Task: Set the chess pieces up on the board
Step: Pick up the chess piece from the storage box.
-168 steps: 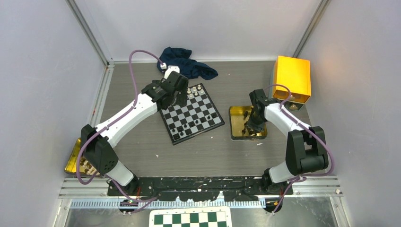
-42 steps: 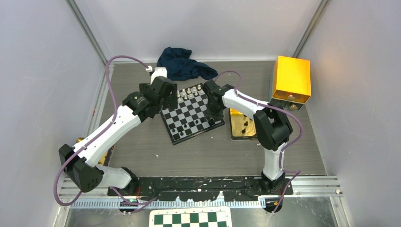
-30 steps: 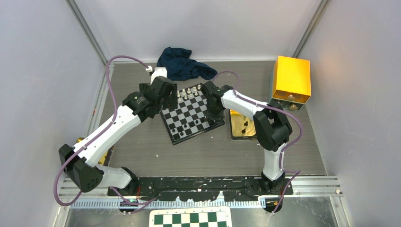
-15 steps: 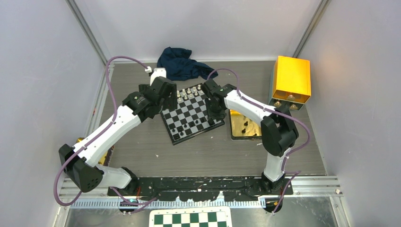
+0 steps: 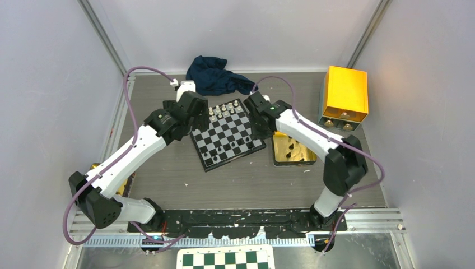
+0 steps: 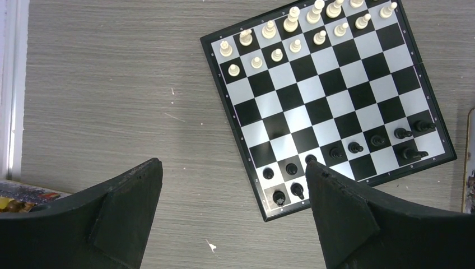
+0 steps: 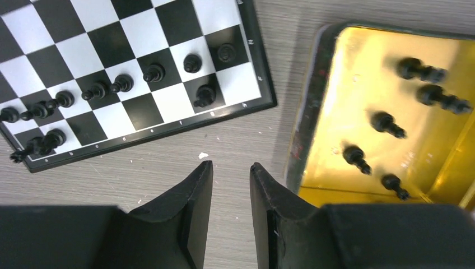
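Hovering beside the shallow gold metal tray (image 7: 307,134), your right pincer (image 7: 231,168) stood part-spread and empty; fetching a tiny black chess piece (image 7: 357,158) inside it likely came next.

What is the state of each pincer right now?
Left pincer: wide open, holding nothing.
Right pincer: open by a narrow gap only, holding nothing.

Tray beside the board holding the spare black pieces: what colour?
The tray is shiny gold inside with a dark rim; it shows best in the right wrist view.
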`<state>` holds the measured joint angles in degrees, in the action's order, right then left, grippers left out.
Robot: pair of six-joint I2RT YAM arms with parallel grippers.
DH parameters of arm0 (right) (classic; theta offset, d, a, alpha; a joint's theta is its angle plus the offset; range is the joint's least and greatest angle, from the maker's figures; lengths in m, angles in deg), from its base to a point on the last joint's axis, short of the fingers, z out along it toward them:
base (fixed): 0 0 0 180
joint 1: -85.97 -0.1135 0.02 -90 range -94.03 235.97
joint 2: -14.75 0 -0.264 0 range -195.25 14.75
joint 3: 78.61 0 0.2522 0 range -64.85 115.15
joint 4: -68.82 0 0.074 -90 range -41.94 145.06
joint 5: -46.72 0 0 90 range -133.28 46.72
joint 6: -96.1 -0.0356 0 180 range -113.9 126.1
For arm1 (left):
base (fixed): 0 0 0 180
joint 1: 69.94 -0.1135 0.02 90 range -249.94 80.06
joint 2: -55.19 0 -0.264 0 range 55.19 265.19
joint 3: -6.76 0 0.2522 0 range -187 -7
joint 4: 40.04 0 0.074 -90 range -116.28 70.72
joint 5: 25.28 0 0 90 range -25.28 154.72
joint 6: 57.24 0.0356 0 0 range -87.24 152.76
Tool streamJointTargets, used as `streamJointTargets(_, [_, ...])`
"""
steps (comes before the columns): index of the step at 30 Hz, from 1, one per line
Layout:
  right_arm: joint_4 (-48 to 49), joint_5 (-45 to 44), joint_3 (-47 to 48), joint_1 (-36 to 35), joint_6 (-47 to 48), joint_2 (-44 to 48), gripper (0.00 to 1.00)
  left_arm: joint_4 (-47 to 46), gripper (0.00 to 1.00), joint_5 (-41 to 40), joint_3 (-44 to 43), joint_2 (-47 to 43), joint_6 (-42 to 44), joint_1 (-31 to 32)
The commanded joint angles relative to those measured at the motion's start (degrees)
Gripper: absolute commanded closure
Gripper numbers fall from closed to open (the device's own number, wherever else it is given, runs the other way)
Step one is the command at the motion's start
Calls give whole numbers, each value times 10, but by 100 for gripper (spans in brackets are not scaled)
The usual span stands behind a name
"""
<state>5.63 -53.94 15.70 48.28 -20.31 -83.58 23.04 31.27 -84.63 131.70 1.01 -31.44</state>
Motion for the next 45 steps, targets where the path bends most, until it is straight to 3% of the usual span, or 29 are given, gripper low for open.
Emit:
streamJointTargets(1, [-3,-78,-25,16,-28,102,64,-2,1,-15,-4,-9,-9,-2])
streamJointTargets(10, [6,-69,-149,127,-63,211,62,-10,1,3,-16,25,-9,-2])
streamJointTargets(15, [27,-58,-174,169,-45,212,54,-10,0,7,-22,42,-8,-3])
streamJointTargets(29, [69,-13,-208,220,-40,170,52,8,0,0,-52,88,-2,-3])
streamJointTargets(45, [95,48,-241,222,-46,130,55,17,0,-2,-75,122,-1,-3])
